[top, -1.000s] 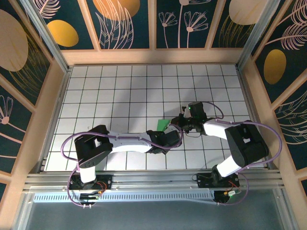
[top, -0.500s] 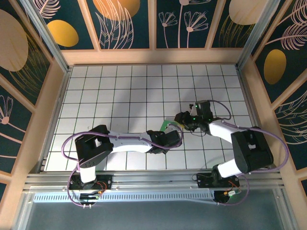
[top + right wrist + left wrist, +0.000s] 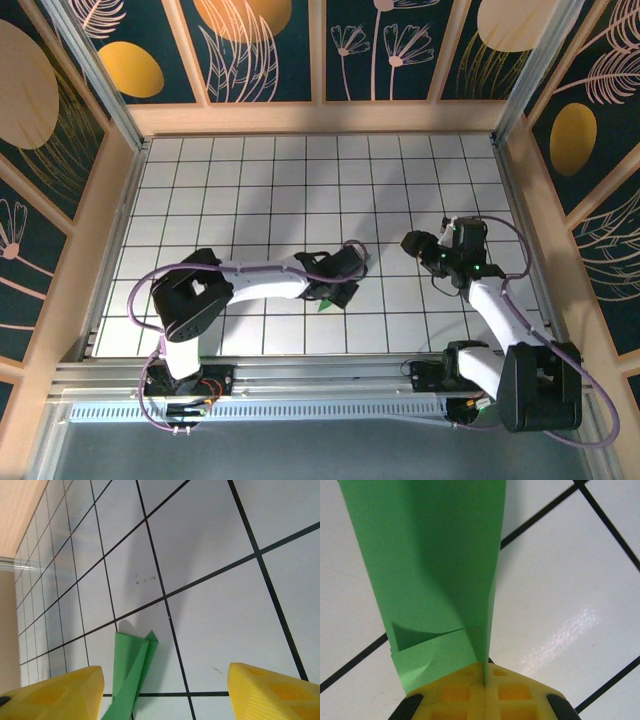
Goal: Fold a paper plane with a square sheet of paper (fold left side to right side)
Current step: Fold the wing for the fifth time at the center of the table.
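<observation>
The square sheet of paper is folded into a slim, layered green paper plane. My left gripper is shut on its creased edge, which runs up from between the yellow pads over the white tiles. From above, a green tip pokes out beneath the left gripper near the table's middle. My right gripper stands open about two tiles to the right, apart from the paper. In the right wrist view the plane's end lies ahead of the open right gripper, nearer its left finger.
White grid tiles cover the table, bounded by wooden walls at the back and sides. A metal rail runs along the near edge by the arm bases. Purple cables loop off both arms.
The right gripper let go of the paper, opened and drew back to the right. The left gripper shut on the green paper and stayed almost in place.
</observation>
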Robot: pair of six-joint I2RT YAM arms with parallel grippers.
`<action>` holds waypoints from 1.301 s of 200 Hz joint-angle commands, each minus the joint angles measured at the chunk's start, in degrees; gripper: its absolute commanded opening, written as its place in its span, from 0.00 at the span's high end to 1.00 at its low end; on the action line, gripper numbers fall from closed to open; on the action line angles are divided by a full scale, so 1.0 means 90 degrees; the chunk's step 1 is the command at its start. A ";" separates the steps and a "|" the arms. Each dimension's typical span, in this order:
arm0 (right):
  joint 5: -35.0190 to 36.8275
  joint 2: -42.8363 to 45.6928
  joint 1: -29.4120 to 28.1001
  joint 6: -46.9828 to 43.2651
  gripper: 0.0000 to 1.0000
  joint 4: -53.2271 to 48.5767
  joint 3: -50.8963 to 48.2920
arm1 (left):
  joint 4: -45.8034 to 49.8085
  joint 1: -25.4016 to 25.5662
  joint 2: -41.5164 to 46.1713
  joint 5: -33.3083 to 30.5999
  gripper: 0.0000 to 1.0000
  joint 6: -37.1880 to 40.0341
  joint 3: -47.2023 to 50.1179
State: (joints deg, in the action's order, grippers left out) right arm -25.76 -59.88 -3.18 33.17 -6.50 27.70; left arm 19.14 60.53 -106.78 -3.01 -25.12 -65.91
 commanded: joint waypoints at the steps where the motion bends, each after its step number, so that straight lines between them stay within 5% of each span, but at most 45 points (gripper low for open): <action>1: -0.0114 0.0154 0.0047 -0.0238 0.33 -0.0088 -0.0225 | -0.0212 -0.0284 -0.0017 0.1386 1.00 -0.0289 -0.0209; 82: -0.0791 0.0040 -0.0585 0.0405 0.36 0.1180 -0.1016 | -0.2329 -0.1185 -0.0165 0.3552 1.00 -0.2159 0.0618; 260: -0.0142 -0.0769 -0.1675 0.1365 0.48 0.2655 -0.1241 | -0.5434 -0.1423 -0.0698 0.4688 1.00 -0.4149 0.1659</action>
State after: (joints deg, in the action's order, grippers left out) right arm -28.91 -65.25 -17.08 43.29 13.19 17.26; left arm -24.27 48.25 -111.55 37.10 -59.79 -51.94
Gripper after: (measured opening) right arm 0.524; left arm 0.044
